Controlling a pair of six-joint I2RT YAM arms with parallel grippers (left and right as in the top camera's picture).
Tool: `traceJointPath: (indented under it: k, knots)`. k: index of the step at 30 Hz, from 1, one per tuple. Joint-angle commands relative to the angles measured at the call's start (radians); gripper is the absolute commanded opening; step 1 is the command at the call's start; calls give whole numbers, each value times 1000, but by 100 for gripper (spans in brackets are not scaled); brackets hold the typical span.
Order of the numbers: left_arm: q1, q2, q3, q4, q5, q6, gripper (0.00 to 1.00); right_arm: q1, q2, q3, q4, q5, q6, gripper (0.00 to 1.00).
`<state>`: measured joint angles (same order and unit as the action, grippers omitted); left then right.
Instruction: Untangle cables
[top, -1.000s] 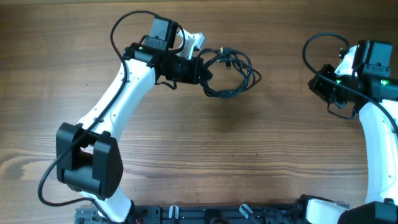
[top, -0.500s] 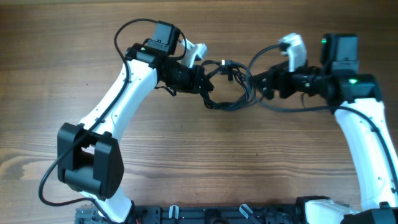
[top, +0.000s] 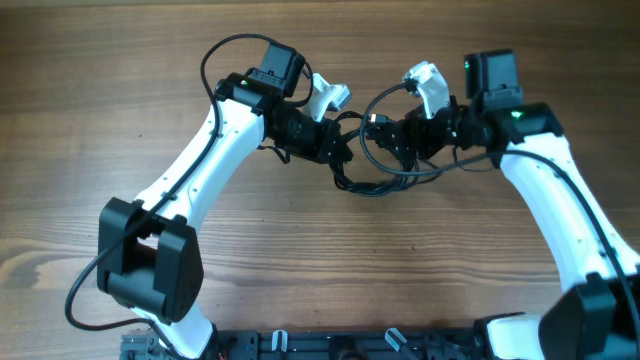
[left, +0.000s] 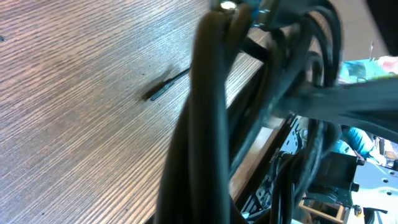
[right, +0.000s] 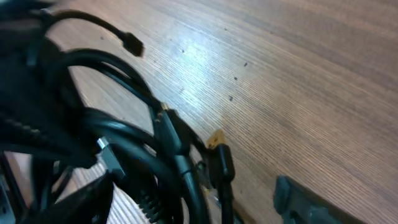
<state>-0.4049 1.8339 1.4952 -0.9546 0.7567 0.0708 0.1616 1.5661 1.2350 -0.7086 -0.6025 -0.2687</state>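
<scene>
The cables (top: 378, 178) are a tangled coil of thin black cords at the middle of the table's far half. My left gripper (top: 335, 145) is shut on the coil's left side. In the left wrist view the black strands (left: 205, 124) cross the middle and right of the picture and hide the fingers. One loose cord end hangs above the wood. My right gripper (top: 392, 135) stands open at the coil's right side. In the right wrist view cords (right: 124, 143) and a gold-tipped plug (right: 217, 148) lie between its spread fingers (right: 305, 202).
The wooden table (top: 120, 100) stretches out on all sides of the coil. The left arm's thick wire (top: 215, 55) loops above its wrist. The left arm's elbow block (top: 150, 270) sits at the front left, and a black rail (top: 330, 345) runs along the front edge.
The right arm swung in from the far right to the coil and its jaws opened around the cords. The left gripper, still holding the coil, shifted slightly toward the front.
</scene>
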Motion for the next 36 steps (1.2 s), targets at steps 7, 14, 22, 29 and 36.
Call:
traceJointPath:
  k: [7,14,22,29,36]
  knots:
    - [3,1,1,0,43,31,4,0,37,21,63,-27,95,35]
    - [3,1,1,-1,42,31,4,-45,37,22,58,32,304,4]
    - [4,1,1,0,35,30,4,-182,37,22,-47,346,633,4]
    - [4,1,1,15,35,26,4,-199,21,45,-55,113,407,19]
    - [4,1,1,63,40,-150,4,-187,-69,161,-69,-170,147,61]
